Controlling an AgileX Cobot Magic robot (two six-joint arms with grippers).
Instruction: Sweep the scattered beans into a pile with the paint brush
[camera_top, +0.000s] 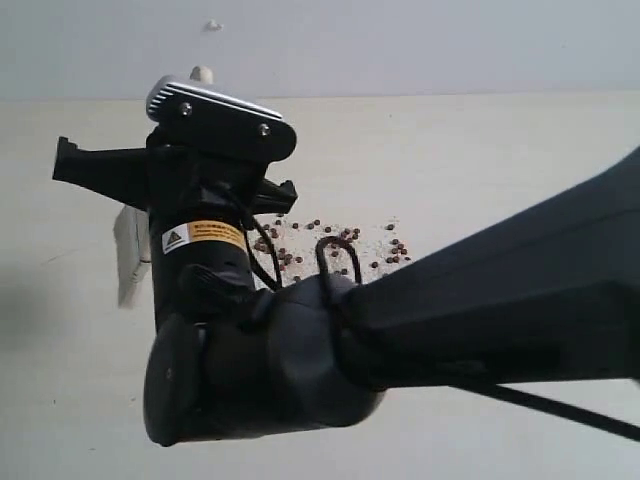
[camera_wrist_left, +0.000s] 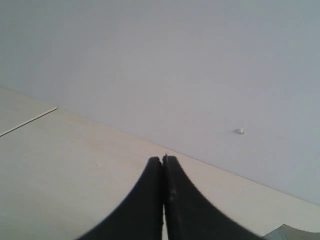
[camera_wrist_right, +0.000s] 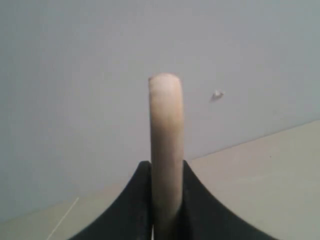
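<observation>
The beans (camera_top: 330, 245) lie on the table (camera_top: 500, 160), right of the paint brush (camera_top: 130, 260), behind the arm (camera_top: 450, 310).

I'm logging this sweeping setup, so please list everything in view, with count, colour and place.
beans: many, reddish-brown, scattered on the table behind the right arm
grit: fine scatter, pale, among the beans
paint brush: one, cream handle, standing up out of the right hand
table: one, pale cream, under everything
wall: pale grey, behind the table
bump: one, white, on the wall
right arm: black, across the foreground
left hand: black, shut, empty
right hand: black, shut on the paint brush handle
</observation>
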